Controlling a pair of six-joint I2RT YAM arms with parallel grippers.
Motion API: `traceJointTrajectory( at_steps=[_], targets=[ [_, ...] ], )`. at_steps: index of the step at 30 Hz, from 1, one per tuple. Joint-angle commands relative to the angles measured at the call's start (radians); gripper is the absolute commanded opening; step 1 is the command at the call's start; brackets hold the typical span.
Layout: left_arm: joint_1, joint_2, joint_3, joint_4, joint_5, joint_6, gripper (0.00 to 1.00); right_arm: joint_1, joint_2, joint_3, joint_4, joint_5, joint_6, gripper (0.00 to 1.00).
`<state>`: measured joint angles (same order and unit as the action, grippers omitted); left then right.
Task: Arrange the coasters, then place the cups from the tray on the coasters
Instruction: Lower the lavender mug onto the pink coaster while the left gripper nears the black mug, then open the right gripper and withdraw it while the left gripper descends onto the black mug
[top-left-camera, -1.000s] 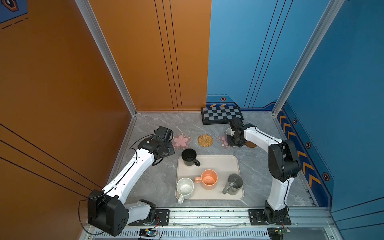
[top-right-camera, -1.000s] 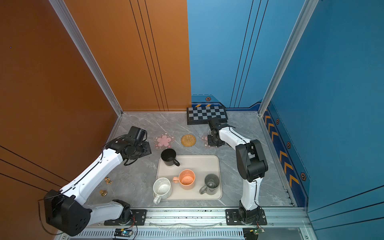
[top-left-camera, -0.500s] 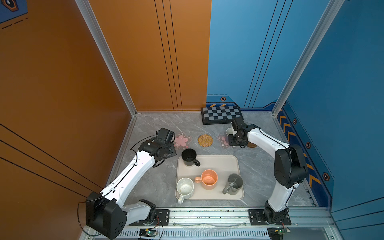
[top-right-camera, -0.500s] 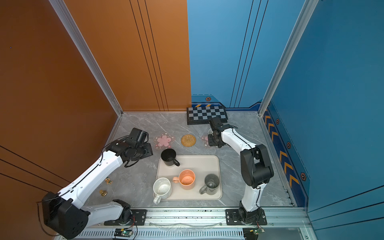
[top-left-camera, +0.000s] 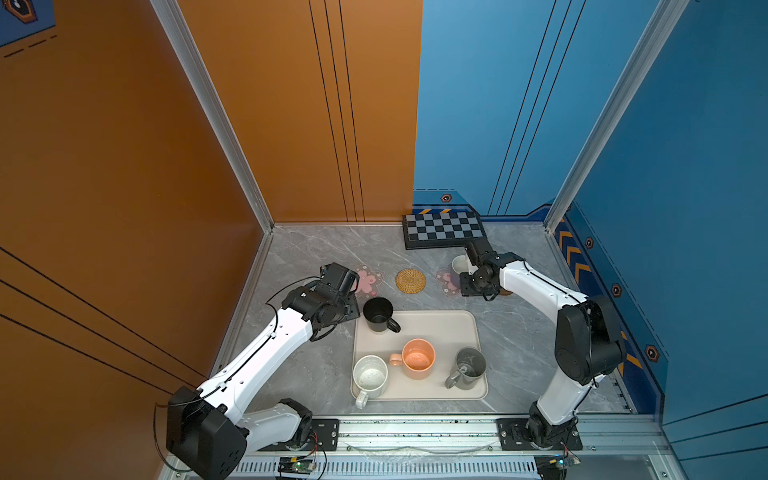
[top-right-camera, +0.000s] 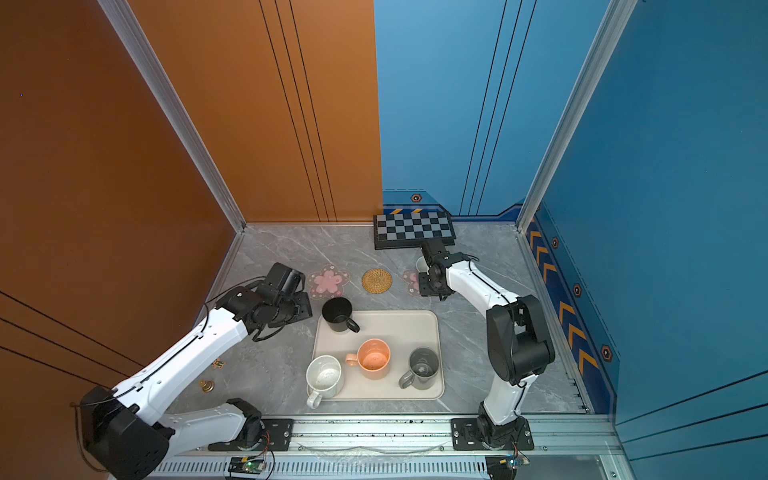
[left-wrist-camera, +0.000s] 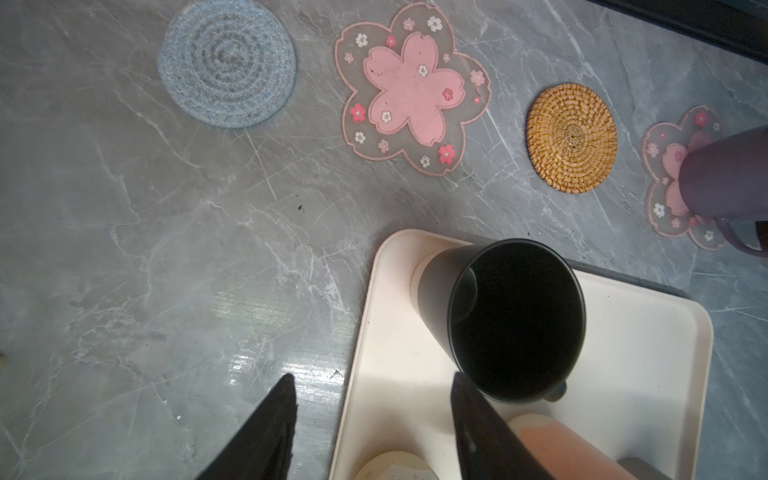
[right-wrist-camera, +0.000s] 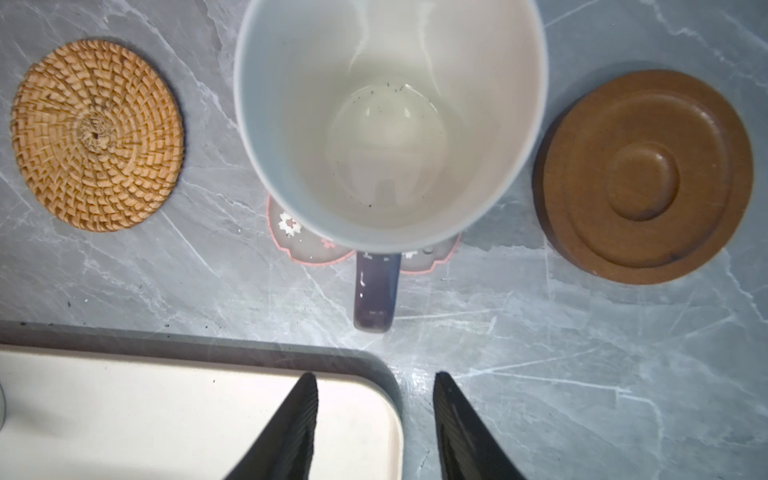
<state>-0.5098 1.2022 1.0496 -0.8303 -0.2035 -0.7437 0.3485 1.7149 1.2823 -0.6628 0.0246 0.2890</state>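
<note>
The cream tray (top-left-camera: 436, 328) carries the black cup (top-left-camera: 379, 314), the peach cup (top-left-camera: 417, 359), the speckled white cup (top-left-camera: 370, 376) and the grey cup (top-left-camera: 469, 365). The lavender cup (right-wrist-camera: 386, 116) stands upright on a pink flower coaster (right-wrist-camera: 307, 249), its handle (right-wrist-camera: 376, 291) pointing at my right gripper (right-wrist-camera: 376, 374). That gripper is open and empty, a short way back from the handle. My left gripper (left-wrist-camera: 372, 376) is open over the tray's corner (left-wrist-camera: 386, 257), beside the black cup (left-wrist-camera: 515, 316). The other coasters lie in a row: grey-blue (left-wrist-camera: 226, 62), pink flower (left-wrist-camera: 411, 87), straw (left-wrist-camera: 571, 137), brown wooden (right-wrist-camera: 644, 174).
A black-and-grey checkered board (top-left-camera: 444, 228) lies at the back wall behind the right arm. Two small brass-coloured bits (top-right-camera: 206, 385) lie on the floor near the left arm. Orange and blue walls close in the marble floor.
My right gripper's jaws have opened wider behind the lavender cup's handle. My left gripper has shifted a little toward the tray and the black cup.
</note>
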Motion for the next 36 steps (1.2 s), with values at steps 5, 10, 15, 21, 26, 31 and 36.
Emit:
traceJointTrajectory(
  at_steps=[5,10,15,21,26,31,36],
  targets=[
    [-0.164,0.042,0.039,-0.011,-0.084,-0.095,0.61,0.008,-0.156,-0.080,-0.030,0.058,-0.008,0.51],
    [-0.285,0.096,0.065,-0.010,-0.124,-0.160,0.62,0.011,-0.227,-0.116,-0.040,0.077,-0.001,0.52],
    [-0.371,0.163,0.102,-0.010,-0.171,-0.206,0.64,0.011,-0.296,-0.148,-0.040,0.100,0.011,0.52],
    [-0.419,0.235,0.130,-0.004,-0.200,-0.237,0.65,0.012,-0.367,-0.202,-0.040,0.120,0.039,0.52],
    [-0.444,0.277,0.124,0.023,-0.219,-0.306,0.67,0.011,-0.416,-0.247,-0.039,0.142,0.042,0.53],
    [-0.451,0.314,0.105,0.095,-0.203,-0.376,0.68,0.004,-0.449,-0.272,-0.040,0.156,0.041,0.54],
    [-0.444,0.358,0.108,0.111,-0.221,-0.427,0.69,-0.006,-0.476,-0.297,-0.040,0.157,0.038,0.54]
  ],
)
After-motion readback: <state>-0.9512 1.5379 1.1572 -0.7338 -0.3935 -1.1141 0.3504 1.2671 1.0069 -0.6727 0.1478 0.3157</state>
